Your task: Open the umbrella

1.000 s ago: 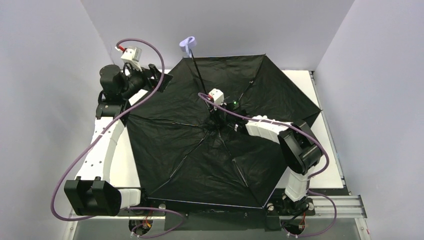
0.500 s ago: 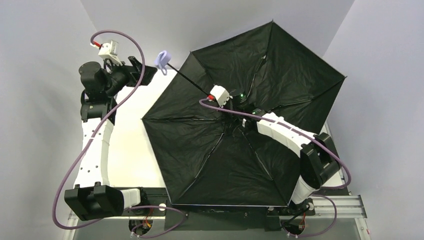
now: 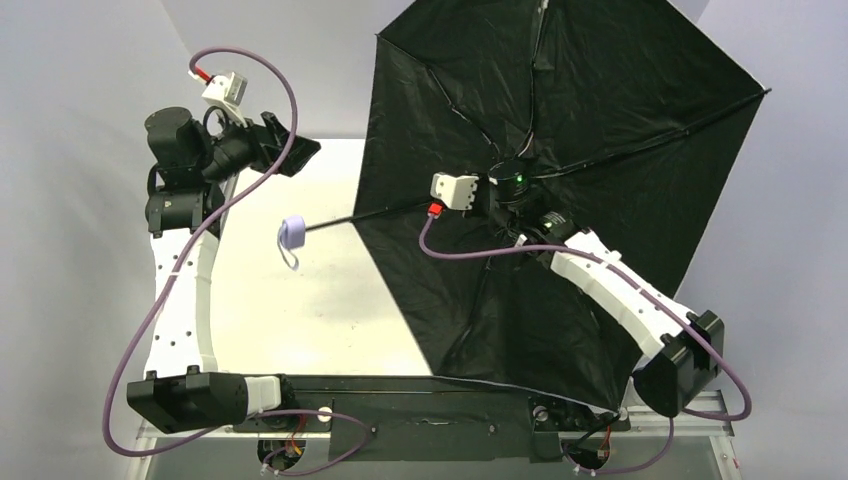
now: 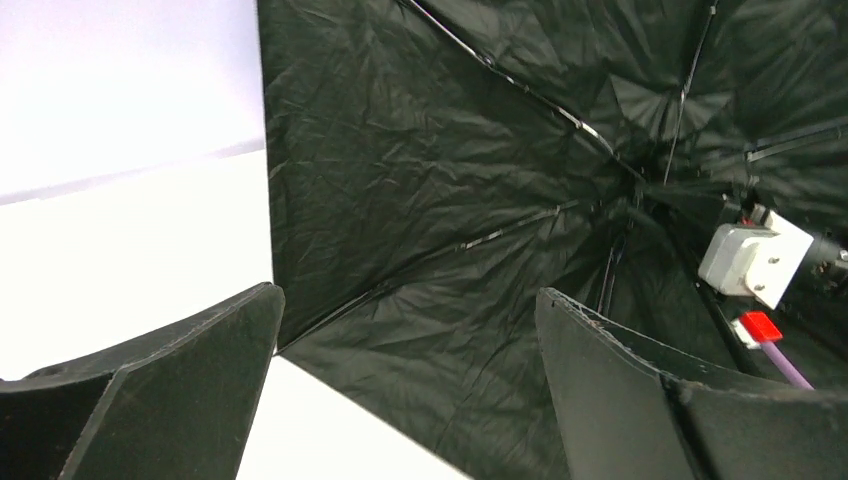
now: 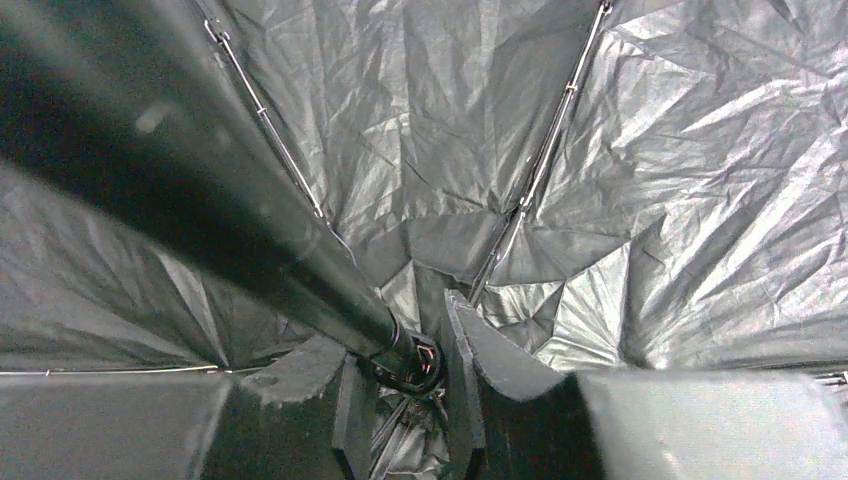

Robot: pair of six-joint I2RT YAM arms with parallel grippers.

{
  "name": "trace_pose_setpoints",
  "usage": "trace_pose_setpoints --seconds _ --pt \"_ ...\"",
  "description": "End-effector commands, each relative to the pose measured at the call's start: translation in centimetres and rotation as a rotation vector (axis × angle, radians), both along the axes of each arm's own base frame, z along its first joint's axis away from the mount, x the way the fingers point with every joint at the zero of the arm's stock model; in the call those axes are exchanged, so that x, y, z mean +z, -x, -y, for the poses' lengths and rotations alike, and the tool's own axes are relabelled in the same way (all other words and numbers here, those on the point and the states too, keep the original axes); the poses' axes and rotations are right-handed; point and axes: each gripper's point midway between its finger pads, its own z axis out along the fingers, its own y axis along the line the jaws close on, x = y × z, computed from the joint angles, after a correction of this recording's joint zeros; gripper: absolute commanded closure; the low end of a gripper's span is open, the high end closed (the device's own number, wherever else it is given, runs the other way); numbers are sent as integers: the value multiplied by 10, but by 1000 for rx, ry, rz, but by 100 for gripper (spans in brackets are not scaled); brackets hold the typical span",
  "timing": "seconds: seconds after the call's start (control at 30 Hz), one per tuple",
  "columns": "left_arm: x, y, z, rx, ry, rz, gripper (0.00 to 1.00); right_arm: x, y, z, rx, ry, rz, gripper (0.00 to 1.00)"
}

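Observation:
The umbrella (image 3: 600,110) is fully spread, its black inner lining facing the camera, tilted up over the right half of the table. Its thin black shaft runs left to the small lavender handle (image 3: 292,233) with its loop, hanging above the table. My right gripper (image 3: 510,190) is shut on the umbrella at the hub where the ribs meet; in the right wrist view the fingers clamp the runner ring (image 5: 410,365) at the shaft's base. My left gripper (image 3: 290,150) is open and empty at the far left, apart from the canopy (image 4: 480,200), which fills much of its view.
The white table (image 3: 300,300) shows bare at left and centre under the handle. Grey walls stand on three sides; the canopy's top edge reaches the back wall and its right tip nears the right wall. Purple cables loop from both arms.
My right arm has lifted and swung the open umbrella up and to the right; the handle swept down from the back toward the table's left centre. The left arm shifted only a little.

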Motion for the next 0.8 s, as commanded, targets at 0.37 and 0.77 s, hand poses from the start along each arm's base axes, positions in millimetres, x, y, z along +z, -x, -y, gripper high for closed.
trace_pose_setpoints --seconds 0.37,0.77 --pt "-15 92 89 -546 -166 -4 3 128 2 59 31 516 436 100" --pt "-99 137 118 -700 -326 -160 3 174 -46 21 152 525 635 100"
